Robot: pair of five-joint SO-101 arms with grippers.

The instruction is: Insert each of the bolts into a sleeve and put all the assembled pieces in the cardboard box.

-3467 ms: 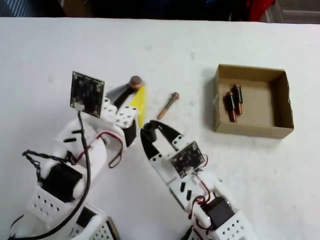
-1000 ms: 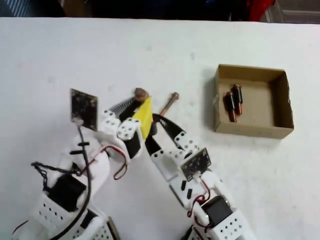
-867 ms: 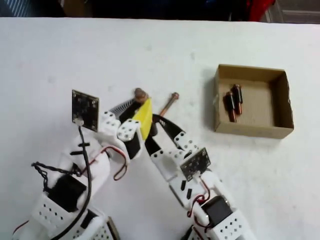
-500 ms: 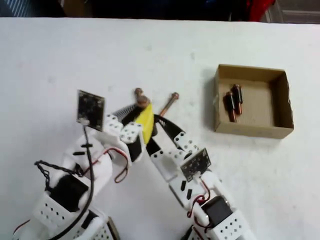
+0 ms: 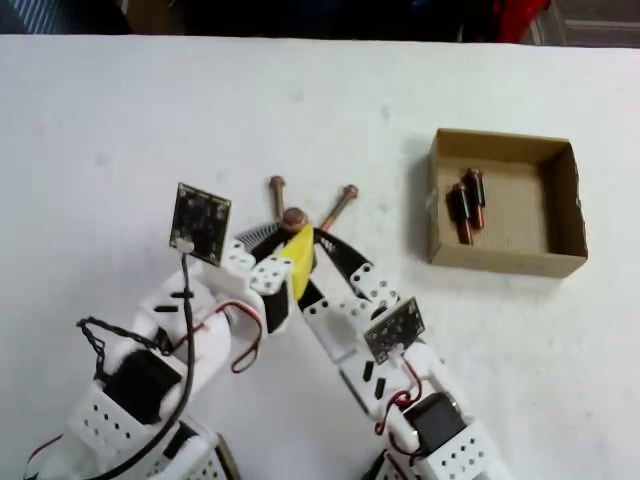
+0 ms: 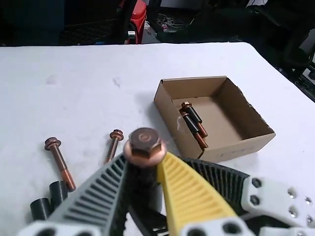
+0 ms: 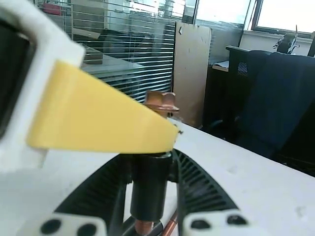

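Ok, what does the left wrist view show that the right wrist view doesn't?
Left wrist only: the cardboard box with assembled pieces inside. Right wrist only: the black sleeve on the held bolt, gripped by the right gripper. Both: that bolt's copper head, clamped by the left gripper with its yellow finger.

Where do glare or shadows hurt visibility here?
High view: even light, soft shadow beside the cardboard box. Right wrist view: bright windows behind; the sleeve under the bolt reads dark. Left wrist view: table evenly lit, room beyond dark.
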